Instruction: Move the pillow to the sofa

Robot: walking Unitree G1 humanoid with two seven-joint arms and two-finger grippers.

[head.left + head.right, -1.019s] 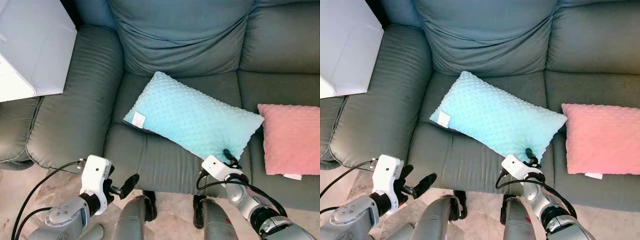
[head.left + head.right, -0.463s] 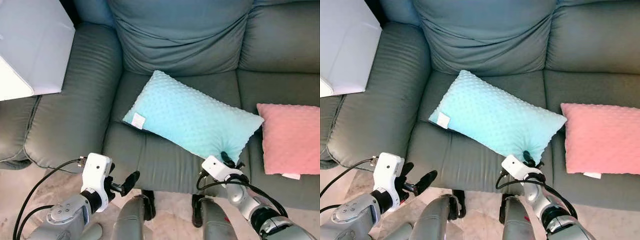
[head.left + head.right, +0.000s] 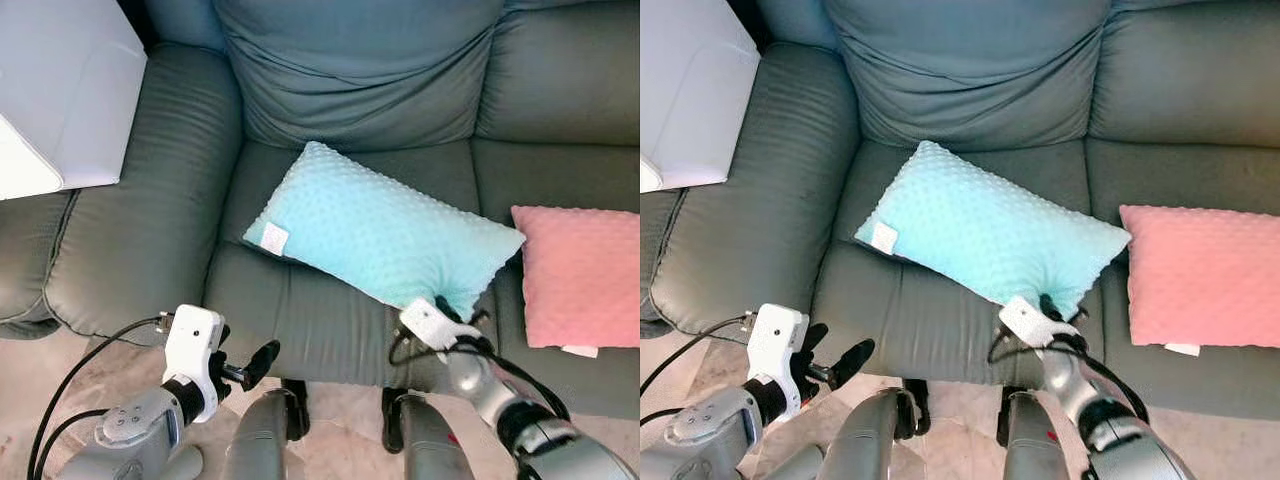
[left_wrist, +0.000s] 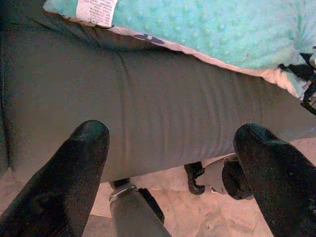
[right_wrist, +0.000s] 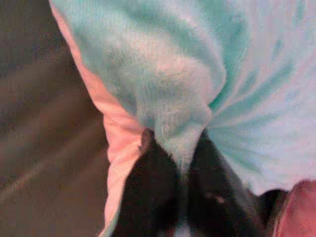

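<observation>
A turquoise dotted pillow [image 3: 385,235] with a white label lies slantwise on the grey-green sofa [image 3: 350,90], on its left seat cushion. My right gripper [image 3: 447,305] is at the pillow's near right corner and is shut on a pinch of its fabric; the right wrist view shows both black fingers [image 5: 153,187] squeezing the turquoise cloth [image 5: 182,123]. My left gripper [image 3: 250,368] hovers in front of the seat's front edge, over the floor, open with nothing between its fingers [image 4: 74,168].
A pink pillow [image 3: 580,275] rests on the seat to the right, close to the turquoise one. A white board [image 3: 60,90] leans over the left armrest. My own legs [image 3: 270,440] stand on the tiled floor right against the sofa front.
My right gripper has pushed a little forward into the pillow's corner. The pillow still lies where it was. The left arm has barely moved.
</observation>
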